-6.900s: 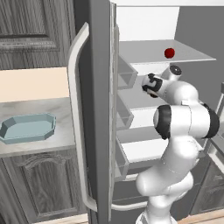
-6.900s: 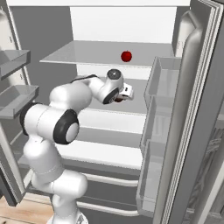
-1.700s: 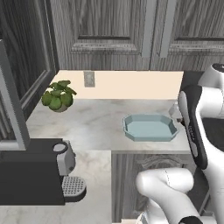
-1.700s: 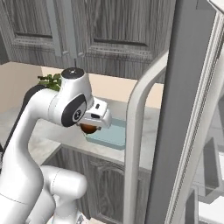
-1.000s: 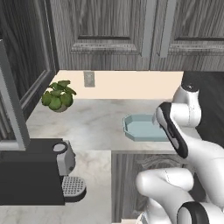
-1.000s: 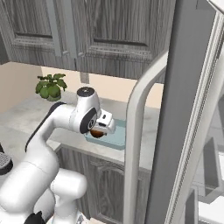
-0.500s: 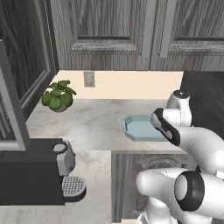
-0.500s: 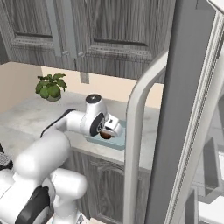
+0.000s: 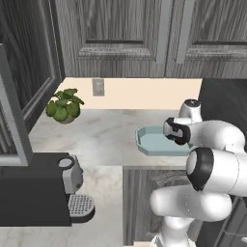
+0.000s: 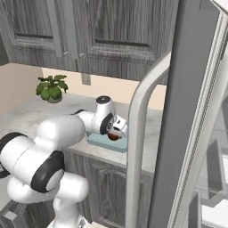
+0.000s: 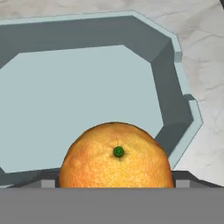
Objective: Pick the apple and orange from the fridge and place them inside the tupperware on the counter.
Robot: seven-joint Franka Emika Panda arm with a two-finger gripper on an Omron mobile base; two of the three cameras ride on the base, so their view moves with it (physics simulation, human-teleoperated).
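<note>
The orange [image 11: 116, 157] is a brownish-orange ball held between my fingertips [image 11: 47, 180], low over the tupperware [image 11: 78, 92]. My gripper [image 11: 116, 178] is shut on it. From the right base view the orange [image 10: 114, 137] shows under the gripper [image 10: 116, 133], just above the light blue tray [image 10: 99, 141]. In the left base view the tupperware [image 9: 150, 144] sits on the marbled counter [image 9: 101, 140] with my hand over its right end. The tray's floor is bare. The fridge door [image 10: 196, 107] stands open at the right. The apple is out of view.
A potted plant [image 9: 62, 105] stands at the counter's back left, and a black coffee machine [image 9: 38, 193] sits at the near left. Dark cabinet doors [image 9: 125, 34] hang above the counter. The fridge's long pale handle [image 10: 138, 133] curves close beside my hand.
The base has driven from the fridge to the counter. Over the last second my hand carried the orange forward and down over the tupperware.
</note>
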